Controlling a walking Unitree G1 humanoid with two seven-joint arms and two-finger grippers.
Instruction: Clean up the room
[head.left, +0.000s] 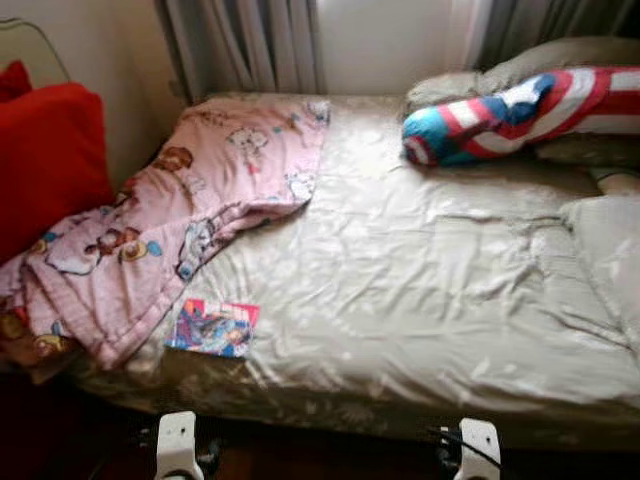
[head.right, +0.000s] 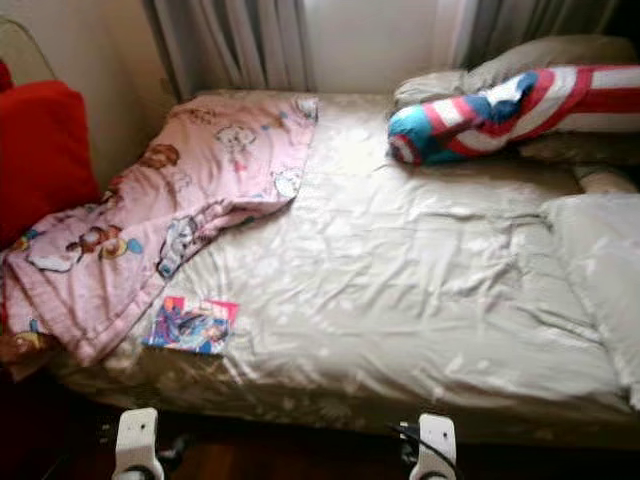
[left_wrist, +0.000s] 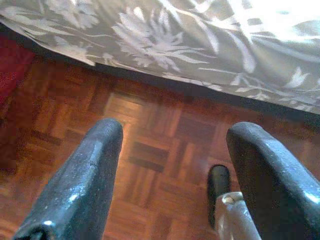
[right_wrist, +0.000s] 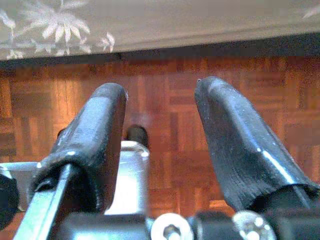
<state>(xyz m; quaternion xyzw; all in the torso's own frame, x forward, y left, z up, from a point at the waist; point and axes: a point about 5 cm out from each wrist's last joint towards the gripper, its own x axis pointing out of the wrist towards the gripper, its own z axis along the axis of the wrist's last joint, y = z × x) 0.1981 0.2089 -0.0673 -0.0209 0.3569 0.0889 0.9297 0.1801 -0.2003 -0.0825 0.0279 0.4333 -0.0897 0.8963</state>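
Pink cartoon-print blanket (head.left: 150, 230): crumpled over bed's left side, long axis running diagonally from window side toward near-left corner.
Colourful thin book (head.left: 212, 327): beside blanket's near edge.
Left gripper (left_wrist: 172, 170): released, over parquet floor (left_wrist: 150, 150), nearer arm.
Right gripper (right_wrist: 160, 145): released, low.

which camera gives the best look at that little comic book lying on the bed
The left eye view shows the comic book best: whole and unobstructed near the bed's front edge, beside the pink blanket. The right eye view shows it equally whole, slightly further left in frame. Both wrist views look at parquet floor and the bedcover's hanging edge.
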